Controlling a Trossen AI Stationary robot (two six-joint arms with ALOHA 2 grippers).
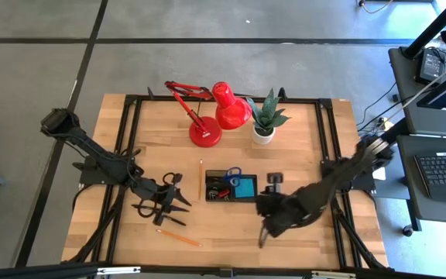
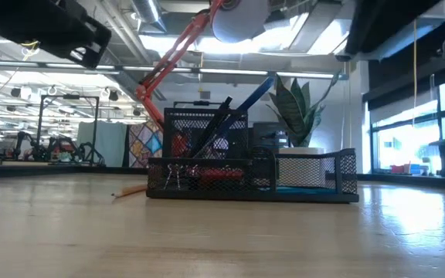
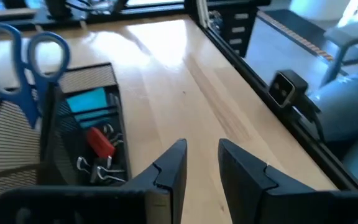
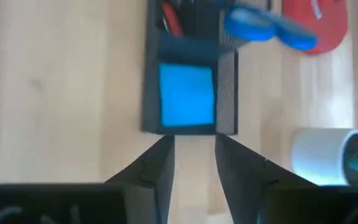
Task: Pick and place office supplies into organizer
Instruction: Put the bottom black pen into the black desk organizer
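**High view.** The black mesh organizer (image 1: 231, 200) is sitting near the middle of the wooden table (image 1: 300, 248). It is holding blue-handled scissors (image 1: 233, 173) in its rear section and a blue note pad (image 1: 246, 187) in its right-hand tray. One orange pencil (image 1: 200, 178) is lying just left of it, and another (image 1: 180, 238) is lying nearer the front edge. The left gripper (image 1: 178, 192) is hovering left of the organizer, above dark slender items (image 1: 165, 219) (possibly pens). The right gripper (image 1: 273, 184) is hovering just right of the organizer. A red desk lamp (image 1: 227, 108) and a potted plant (image 1: 266, 120) are standing behind.

**Low view.** The organizer's tall cup is carrying a black pen (image 2: 219, 116) and a blue handle (image 2: 257, 93), both leaning. The low front tray is showing a red eraser (image 2: 222, 174) and a wire clip (image 2: 174, 176) through the mesh.

**Left wrist view.** The left gripper (image 3: 202, 165) is keeping its fingers narrowly apart, gripping nothing. The scissors (image 3: 27, 62) are standing handles-up. The note pad (image 3: 92, 102), the eraser (image 3: 101, 142) and the clips (image 3: 98, 168) are lying in the trays.

**Right wrist view.** The right gripper (image 4: 194, 155) is also showing a narrow empty gap, pointing at the note pad (image 4: 186, 95). The lamp's base (image 4: 319, 22) and the plant's white pot (image 4: 316, 155) are lying to one side.
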